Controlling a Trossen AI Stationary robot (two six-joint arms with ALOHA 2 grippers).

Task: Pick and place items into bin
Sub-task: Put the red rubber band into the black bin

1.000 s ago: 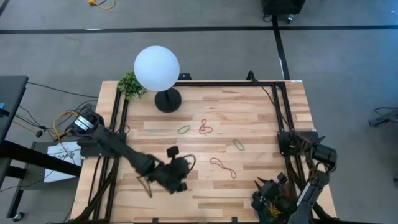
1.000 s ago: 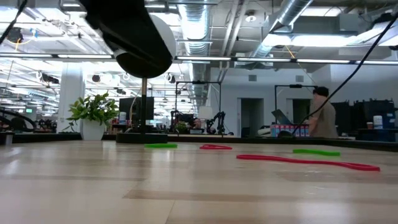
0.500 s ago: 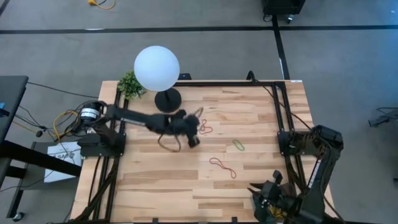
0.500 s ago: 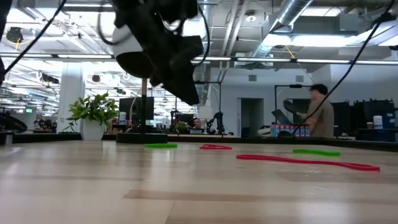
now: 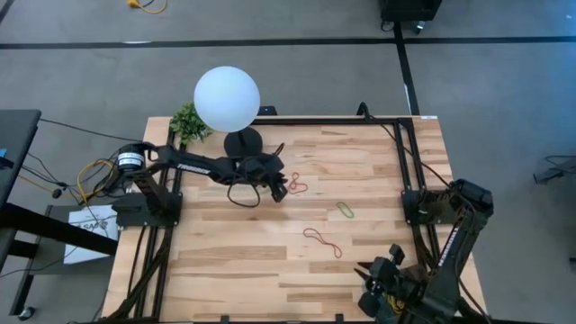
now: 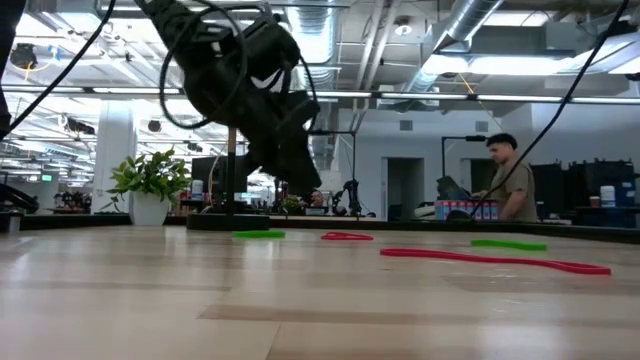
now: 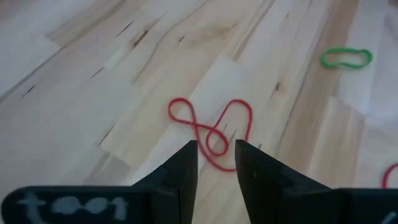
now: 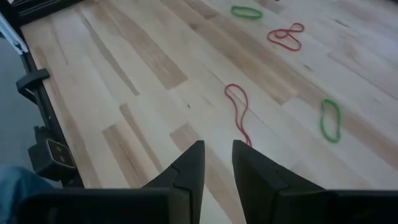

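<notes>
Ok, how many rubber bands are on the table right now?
4. A twisted red band sits under the left hand, a green band right of it, a long red band mid-table, and a second green band near the lamp, hidden overhead by the left arm.

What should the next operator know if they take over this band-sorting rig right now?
Left gripper: jaws slightly apart, empty, hovering over the twisted red band near the lamp base.
Right gripper: empty, jaws slightly apart, parked at the table's near right corner.
On the table: two green bands, a long red band and the twisted red band.
Bin: not visible in any view.
Done: nothing visibly binned.
Left: pick all four bands.
</notes>
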